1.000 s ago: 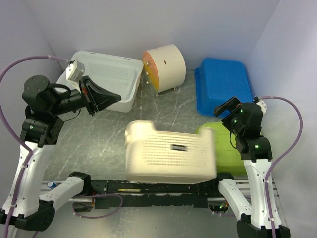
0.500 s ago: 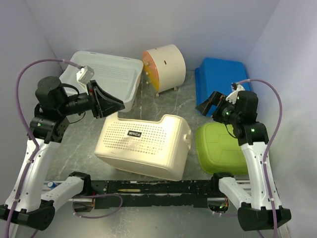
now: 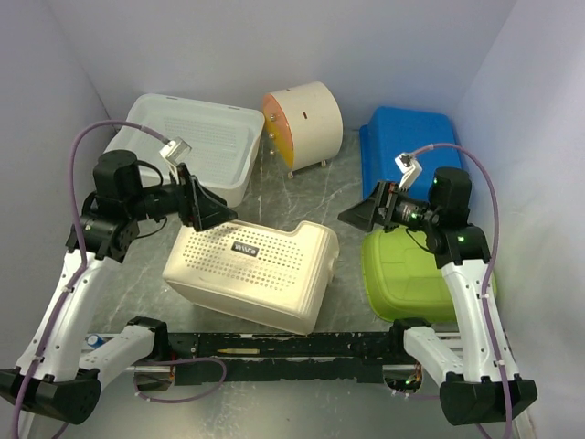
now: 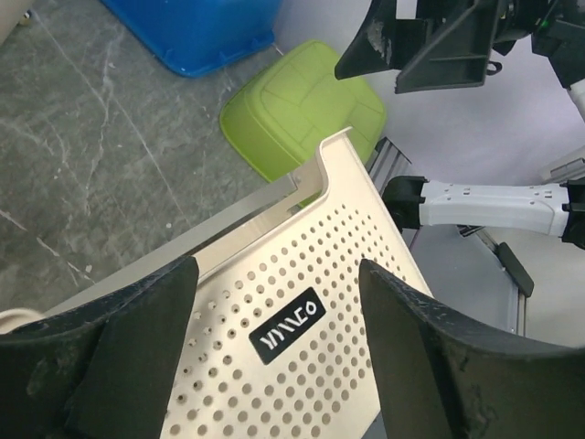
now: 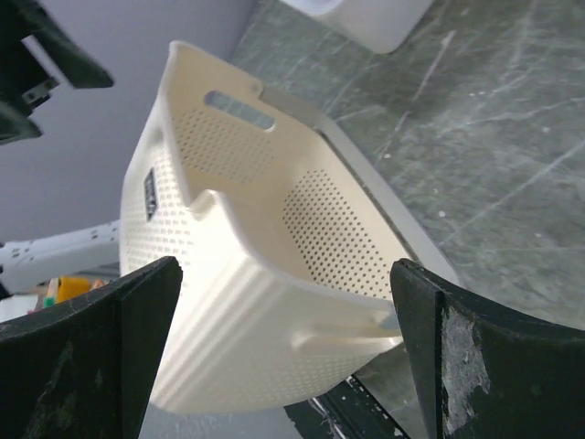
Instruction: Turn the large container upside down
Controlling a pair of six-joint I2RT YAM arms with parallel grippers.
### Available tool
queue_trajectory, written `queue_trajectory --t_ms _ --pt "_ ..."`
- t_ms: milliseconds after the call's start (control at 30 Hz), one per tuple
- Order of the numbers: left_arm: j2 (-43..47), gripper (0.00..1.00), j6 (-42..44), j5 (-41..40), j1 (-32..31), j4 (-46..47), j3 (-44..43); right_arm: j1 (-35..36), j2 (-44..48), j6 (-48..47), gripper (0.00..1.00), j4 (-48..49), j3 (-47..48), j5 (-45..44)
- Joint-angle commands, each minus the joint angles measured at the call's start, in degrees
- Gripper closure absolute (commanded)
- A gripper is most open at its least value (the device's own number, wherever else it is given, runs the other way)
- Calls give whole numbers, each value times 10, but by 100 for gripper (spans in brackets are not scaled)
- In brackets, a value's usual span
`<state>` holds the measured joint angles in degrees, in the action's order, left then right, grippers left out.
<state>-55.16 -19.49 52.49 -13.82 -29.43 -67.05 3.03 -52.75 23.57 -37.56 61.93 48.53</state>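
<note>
Gaping left hand [image 3: 213,211], right hand [image 3: 355,218], both empty

Table top: dark grey, stone-look surface [image 3: 306,197] with thin pale veins and a matte finish.
Back wall: plain pale panel [image 3: 274,41] with a faint lilac cast, meeting the table top at its far edge.
Left wall: the same plain panel [image 3: 32,82], angled in toward the back.
Right wall: a matching panel [image 3: 539,110], slightly brighter.
Front rail: a black bar [image 3: 302,346] running along the near edge of the table top.
Below the rail: a grey strip [image 3: 274,412], possibly floor, too blurred to tell.
Light: soft, even and cool, with only faint shadows.
</note>
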Motion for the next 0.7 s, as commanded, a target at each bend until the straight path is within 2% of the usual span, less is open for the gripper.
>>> queue_trajectory --t_ms 0,133,367,533,667 --pt "-7 16 20 -30 -11 -27 -7 21 7 18 0 61 -15 65" --pt "-18 13 26 -44 -24 -36 -18 74 7 55 0 123 -37 46" --pt "-34 12 28 -79 -43 -56 -32 181 -50 27 0 129 -59 -11" --pt "-43 12 22 -74 -50 -59 -15 276 -61 -3 0 139 -75 30" --pt "-41 11 6 -78 -58 -35 7 294 -34 1 5 161 -96 81"
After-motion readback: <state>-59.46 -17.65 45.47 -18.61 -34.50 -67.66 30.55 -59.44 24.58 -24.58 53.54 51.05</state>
